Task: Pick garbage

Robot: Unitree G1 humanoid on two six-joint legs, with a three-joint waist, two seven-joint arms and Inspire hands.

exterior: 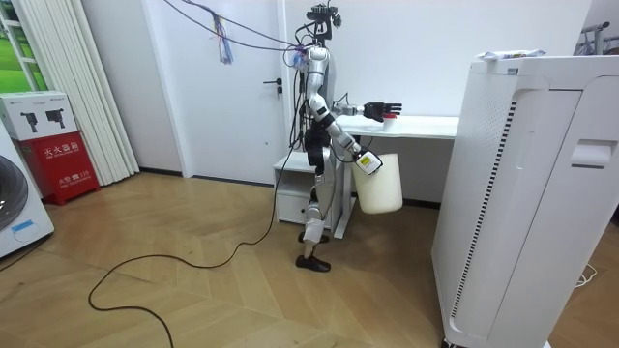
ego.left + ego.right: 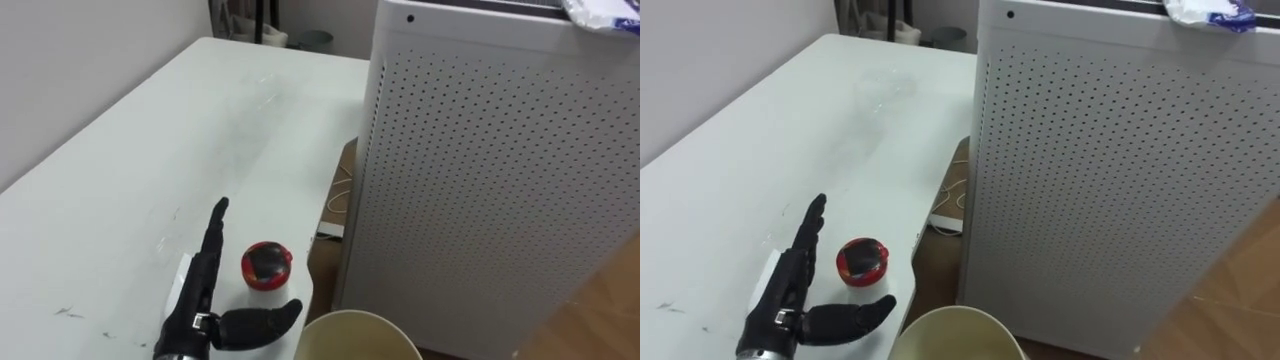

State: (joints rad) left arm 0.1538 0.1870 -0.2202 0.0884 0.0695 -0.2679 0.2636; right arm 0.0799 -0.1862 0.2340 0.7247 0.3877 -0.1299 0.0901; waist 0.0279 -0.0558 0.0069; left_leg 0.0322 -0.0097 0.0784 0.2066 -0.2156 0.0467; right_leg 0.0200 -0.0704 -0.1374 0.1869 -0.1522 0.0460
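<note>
A small round red and black thing (image 2: pixel 266 265) lies near the front right edge of the white table (image 2: pixel 150 150). My left hand (image 2: pixel 195 320) hovers open over the table just left of it. Its fingers (image 2: pixel 212 240) stretch straight along the thing's left side, and the thumb (image 2: pixel 265 320) points across below it without touching. A cream waste bin (image 2: pixel 355 340) shows its rim at the bottom edge, below the table edge. In the room view the bin (image 1: pixel 379 184) hangs at my side from my right hand (image 1: pixel 366 159). I stand facing the table.
A tall white perforated cabinet (image 2: pixel 500 170) stands close on the right of the table, with a crumpled white and blue bag (image 2: pixel 600 12) on top. Brown wooden floor shows in the narrow gap between them. A wall runs along the table's left.
</note>
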